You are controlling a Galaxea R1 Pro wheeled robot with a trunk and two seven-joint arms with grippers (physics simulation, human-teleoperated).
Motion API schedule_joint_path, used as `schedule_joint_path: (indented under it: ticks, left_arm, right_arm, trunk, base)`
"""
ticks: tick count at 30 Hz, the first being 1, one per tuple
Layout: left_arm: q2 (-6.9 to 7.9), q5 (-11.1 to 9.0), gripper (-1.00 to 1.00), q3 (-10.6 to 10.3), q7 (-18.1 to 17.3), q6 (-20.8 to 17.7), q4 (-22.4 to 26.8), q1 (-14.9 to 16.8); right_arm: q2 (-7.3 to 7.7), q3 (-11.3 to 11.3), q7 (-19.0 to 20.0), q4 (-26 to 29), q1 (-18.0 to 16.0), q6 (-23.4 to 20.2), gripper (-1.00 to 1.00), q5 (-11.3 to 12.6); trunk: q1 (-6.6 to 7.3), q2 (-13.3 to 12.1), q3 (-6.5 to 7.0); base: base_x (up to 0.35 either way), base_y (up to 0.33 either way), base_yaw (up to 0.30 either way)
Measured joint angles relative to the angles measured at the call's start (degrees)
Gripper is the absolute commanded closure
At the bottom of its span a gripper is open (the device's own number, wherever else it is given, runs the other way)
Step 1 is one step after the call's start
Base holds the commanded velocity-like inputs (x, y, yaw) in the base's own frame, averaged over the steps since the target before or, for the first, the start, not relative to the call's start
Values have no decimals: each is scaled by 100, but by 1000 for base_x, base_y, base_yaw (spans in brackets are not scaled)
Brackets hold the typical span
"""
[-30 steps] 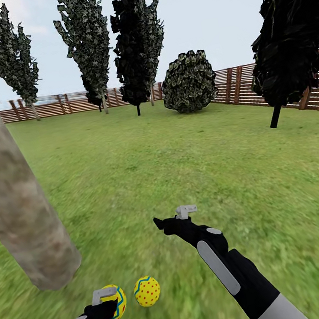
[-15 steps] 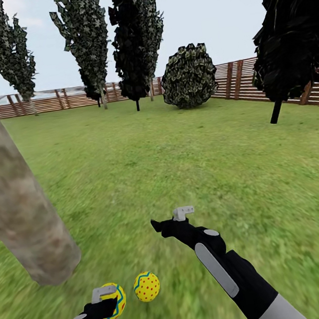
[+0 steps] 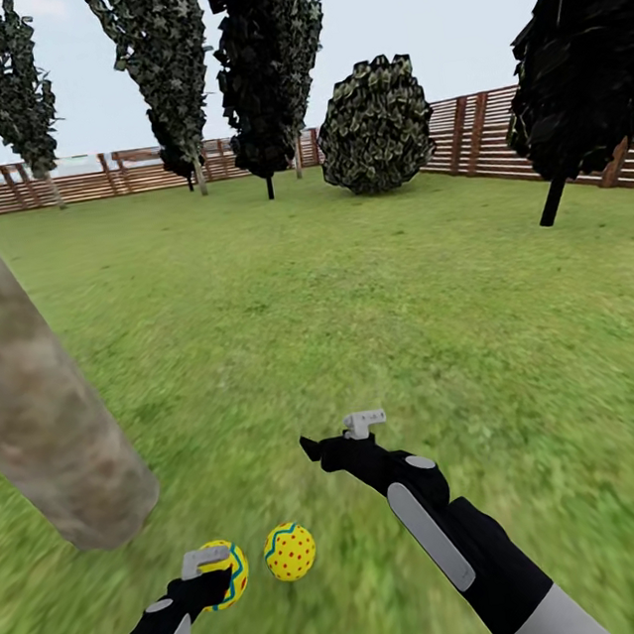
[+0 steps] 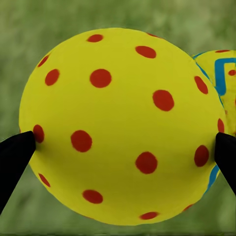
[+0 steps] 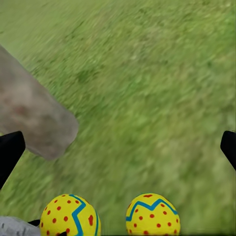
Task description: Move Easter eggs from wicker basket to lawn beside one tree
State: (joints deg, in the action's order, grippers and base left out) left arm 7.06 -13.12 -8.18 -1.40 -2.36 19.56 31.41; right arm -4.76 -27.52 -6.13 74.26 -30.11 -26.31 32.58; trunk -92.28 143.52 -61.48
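Note:
One yellow Easter egg (image 3: 230, 572) with red dots sits between the fingers of my left gripper (image 3: 213, 577), low over the lawn (image 3: 355, 302). In the left wrist view this egg (image 4: 118, 123) spans the gap, and both black fingertips (image 4: 17, 152) touch its sides. A second Easter egg (image 3: 289, 551) lies on the grass just right of it. Both eggs are close to the foot of the thick grey-tan tree (image 3: 40, 414). My right gripper (image 3: 335, 435) hovers open and empty beyond the eggs; its wrist view shows both eggs (image 5: 71, 216) (image 5: 152, 215) and the trunk (image 5: 34, 118). The wicker basket is out of view.
Open grass stretches ahead and to the right. Dark columnar trees (image 3: 260, 74) and a round bush (image 3: 375, 124) stand far off by the brown slat fence (image 3: 494, 139). Another dark tree (image 3: 573, 53) stands at the right.
The whole picture has shifted as the head camera tilted; the eggs, trunk and left gripper keep their places relative to each other. My left gripper still holds its egg.

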Motion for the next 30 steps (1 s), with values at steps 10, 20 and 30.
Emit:
schedule_joint_path:
  ticks: [10,20,30]
  left_arm:
    - [0,0,100,-9,4,6,13,-4]
    - [4,-5,100,-11,3,12,63,-4]
    - [42,-1,100,-7,9,314,97,-6]
  right_arm:
    - [17,16,22,113,0,2,-100,9]
    - [19,18,19,163,3,2,-100,12]
    - [18,18,17,160,2,2,-100,12]
  trunk:
    - [-26,14,-222]
    - [-51,27,-443]
    - [-77,41,-665]
  base:
    - [0,0,0]
    - [0,0,0]
    - [0,0,0]
